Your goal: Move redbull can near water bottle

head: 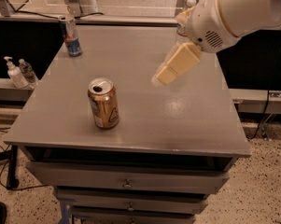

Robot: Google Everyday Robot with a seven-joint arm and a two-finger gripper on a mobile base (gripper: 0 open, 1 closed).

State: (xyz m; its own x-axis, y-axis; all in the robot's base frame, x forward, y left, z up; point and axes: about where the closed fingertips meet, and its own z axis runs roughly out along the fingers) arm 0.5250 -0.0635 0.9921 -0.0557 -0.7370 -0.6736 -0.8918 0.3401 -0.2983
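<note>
The redbull can (71, 36), slim, blue and silver, stands upright at the far left corner of the grey table (144, 120). The water bottle (190, 4) stands at the far right of the table. My arm hides most of it, and only its white cap and a bit of its shoulder show. My gripper (173, 66), cream-coloured, hangs above the table's middle right, pointing down and to the left. It is well to the right of the redbull can and holds nothing I can see.
A wider gold-tan can (103, 103) stands upright on the near left part of the table. A pump bottle (11, 73) and a small clear bottle (25, 70) sit on a ledge left of the table. Drawers (127, 183) are below the front edge.
</note>
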